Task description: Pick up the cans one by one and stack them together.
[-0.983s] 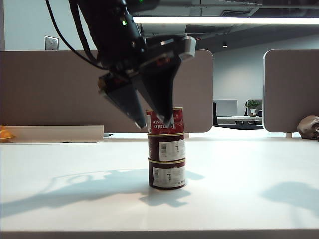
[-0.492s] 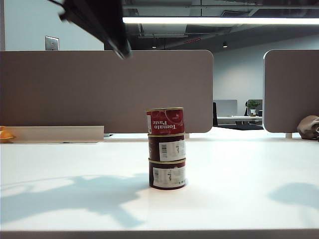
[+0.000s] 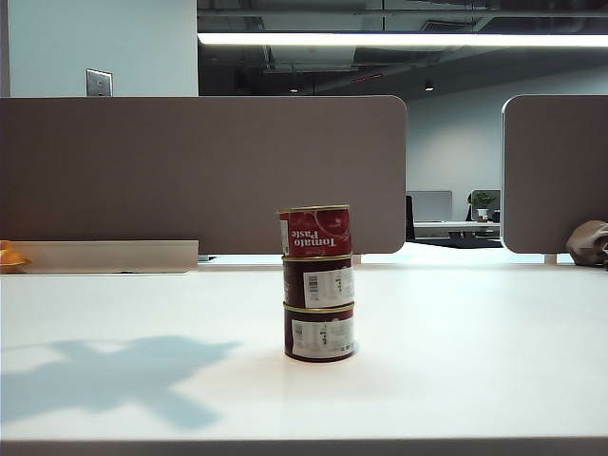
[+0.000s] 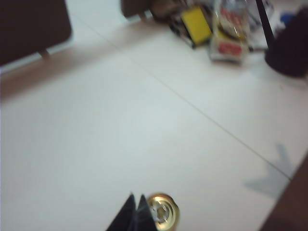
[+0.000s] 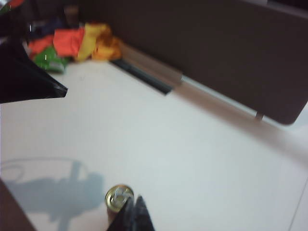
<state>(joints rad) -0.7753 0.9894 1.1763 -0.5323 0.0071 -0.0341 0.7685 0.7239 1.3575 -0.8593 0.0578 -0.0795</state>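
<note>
Three cans stand in one stack on the white table (image 3: 475, 380). The red Tomato Paste can (image 3: 316, 232) is on top, over two dark maroon cans (image 3: 318, 281) (image 3: 319, 332) with white barcode panels. Neither gripper shows in the exterior view. My left gripper (image 4: 136, 195) is shut and empty, high above the table, with the top can's gold lid (image 4: 163, 211) showing just beside its tips. My right gripper (image 5: 135, 197) is also shut and empty, well above the stack, next to the same gold lid (image 5: 119, 197).
Brown divider panels (image 3: 204, 171) stand behind the table, with a low ledge (image 3: 104, 255) at the back left. Snack packets (image 4: 230, 29) and a yellow packet (image 4: 196, 19) lie at one far side. A heap of colourful bags (image 5: 77, 41) lies at the other.
The left gripper, open around the top red can a second ago, let it go, rose up and left out of the exterior view, and shut. The stack stayed in place.
</note>
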